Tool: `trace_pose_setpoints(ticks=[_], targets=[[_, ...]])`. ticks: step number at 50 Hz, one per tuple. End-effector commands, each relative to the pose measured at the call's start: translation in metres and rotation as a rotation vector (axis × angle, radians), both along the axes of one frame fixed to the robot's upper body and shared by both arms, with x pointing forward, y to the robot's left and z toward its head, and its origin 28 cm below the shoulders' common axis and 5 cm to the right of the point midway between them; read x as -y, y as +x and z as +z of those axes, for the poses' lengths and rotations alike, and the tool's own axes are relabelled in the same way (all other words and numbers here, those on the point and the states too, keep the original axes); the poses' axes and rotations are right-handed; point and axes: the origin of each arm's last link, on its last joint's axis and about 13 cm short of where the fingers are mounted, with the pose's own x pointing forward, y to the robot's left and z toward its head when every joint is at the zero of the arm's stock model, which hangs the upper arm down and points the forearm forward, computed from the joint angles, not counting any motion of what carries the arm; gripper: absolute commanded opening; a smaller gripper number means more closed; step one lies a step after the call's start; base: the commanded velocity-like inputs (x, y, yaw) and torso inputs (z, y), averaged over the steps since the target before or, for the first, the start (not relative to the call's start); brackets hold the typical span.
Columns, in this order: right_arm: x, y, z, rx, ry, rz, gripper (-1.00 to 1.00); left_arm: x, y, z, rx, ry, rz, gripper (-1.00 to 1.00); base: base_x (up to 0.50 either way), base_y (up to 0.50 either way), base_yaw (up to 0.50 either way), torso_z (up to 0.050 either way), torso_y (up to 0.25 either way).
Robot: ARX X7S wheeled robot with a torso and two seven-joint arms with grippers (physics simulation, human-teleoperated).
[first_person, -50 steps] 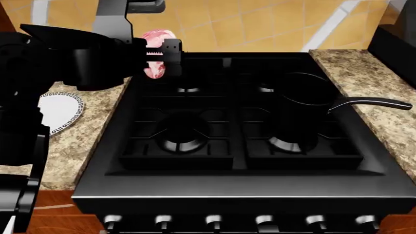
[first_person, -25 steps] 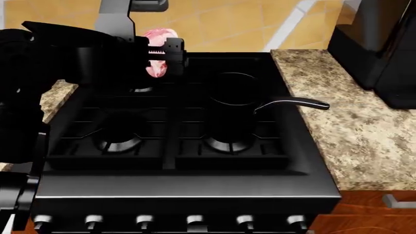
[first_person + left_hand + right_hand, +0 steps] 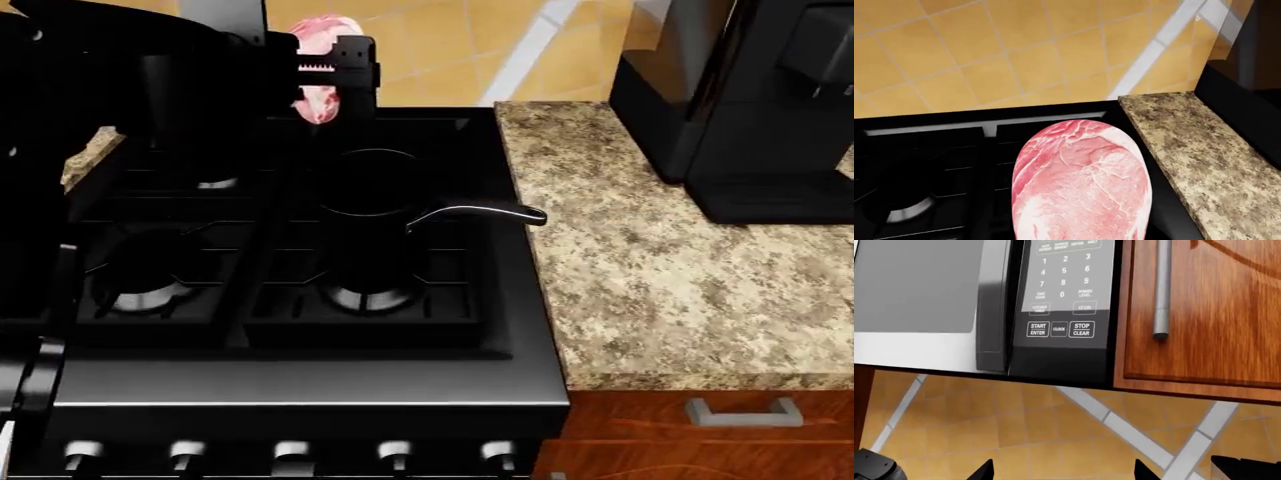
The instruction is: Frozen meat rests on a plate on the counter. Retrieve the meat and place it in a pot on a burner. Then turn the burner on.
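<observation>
While the left hand (image 3: 334, 75) stays out of contact with the stove (image 3: 267, 340), it is clamped on the meat (image 3: 320, 70), which hangs in the air toward 11 o'clock from the pot (image 3: 374, 215). That black pot stands on the front right burner, its handle (image 3: 481, 212) reaching toward 3 o'clock over the table (image 3: 667, 260). A coffee machine (image 3: 747, 100) sits at 1 o'clock. The right wrist camera shows a microwave (image 3: 987, 305) and a wood cabinet (image 3: 1207, 315); whether the right hand is apart or together cannot be told.
</observation>
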Motion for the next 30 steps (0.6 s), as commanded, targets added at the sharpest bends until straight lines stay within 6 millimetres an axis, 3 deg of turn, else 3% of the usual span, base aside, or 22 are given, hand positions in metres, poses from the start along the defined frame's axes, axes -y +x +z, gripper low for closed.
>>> trace_pose_setpoints(ticks=[1,19,30], targets=[[-0.001,0.003,-0.003,-0.001,-0.013,-0.001,1.0,0.0,0.005,-0.001,0.0,-0.001,0.011,-1.0,0.0,0.0,0.0,0.0,0.0],[0.004,0.009,-0.009,-0.019,-0.007,-0.002,1.0,0.006,0.025,-0.01,-0.051,0.012,0.007,-1.0,0.0,0.0,0.0,0.0,0.001],[0.009,0.013,-0.017,-0.036,0.008,-0.011,1.0,0.018,0.036,-0.028,-0.119,0.034,-0.024,-1.0,0.0,0.0,0.0,0.0,0.001]])
